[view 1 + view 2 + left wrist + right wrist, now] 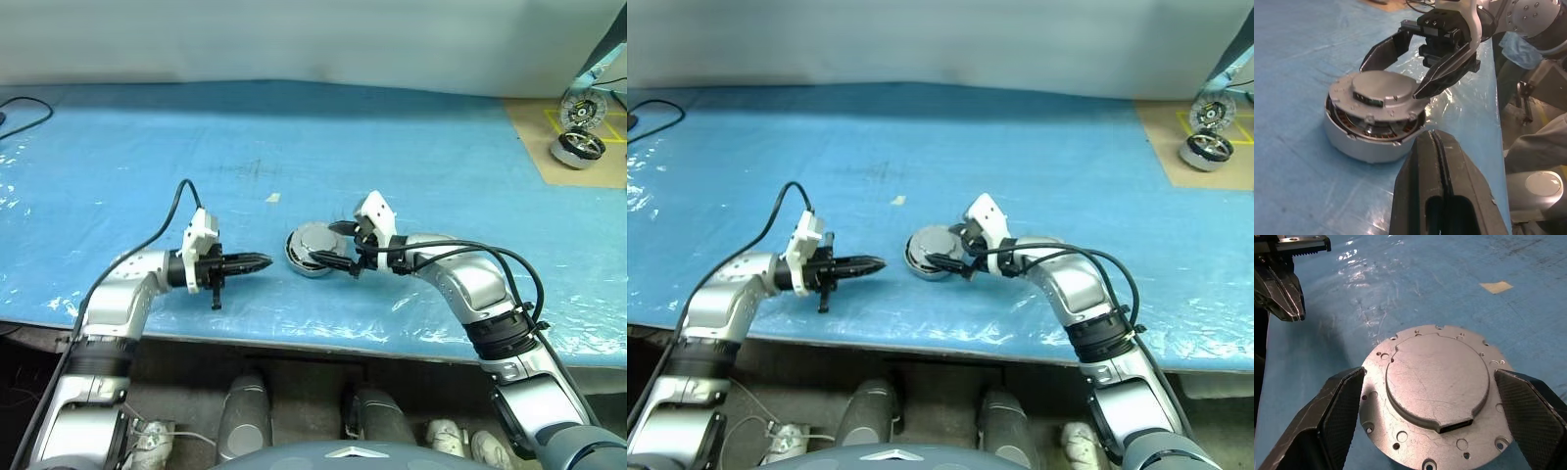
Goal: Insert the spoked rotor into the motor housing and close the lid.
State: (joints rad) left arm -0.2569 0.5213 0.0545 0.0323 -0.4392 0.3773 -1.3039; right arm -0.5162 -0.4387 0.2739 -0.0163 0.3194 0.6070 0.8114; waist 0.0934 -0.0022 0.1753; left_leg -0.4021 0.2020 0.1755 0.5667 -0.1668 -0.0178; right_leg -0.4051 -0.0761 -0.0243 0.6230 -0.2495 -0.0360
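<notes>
On the left, my left tool (257, 261) hangs well above the surface (118, 157), its two fingers pressed together on nothing, pointing right toward the work but clear of it. Just right of it sits the motor housing (1352, 139), near the front edge of the surface, with the lid (1435, 384) lying on top, plain silver face up. From the left wrist view the lid is not seated: it sits tilted, lifted on the side facing that camera, and copper windings show through the gap beneath. I cannot see the rotor under the lid.

My right tool (345, 247) straddles the lid with its fingers spread wide, one on either side of the rim, gripping nothing. I judge the step in hand to be closing the lid. To do it well I would keep the fingers clear of the rim, bring one down flat on the raised side and press straight down (a sideways shove would likely slide the whole housing on the slick sheet). The left tool could brace the housing wall from its side.

The surface is covered in a wrinkled blue plastic sheet with a small scrap of tape (273, 198) beyond the housing. At the far right lies a brown board (549, 137) carrying two other motors (580, 147); a pale wall runs behind.
</notes>
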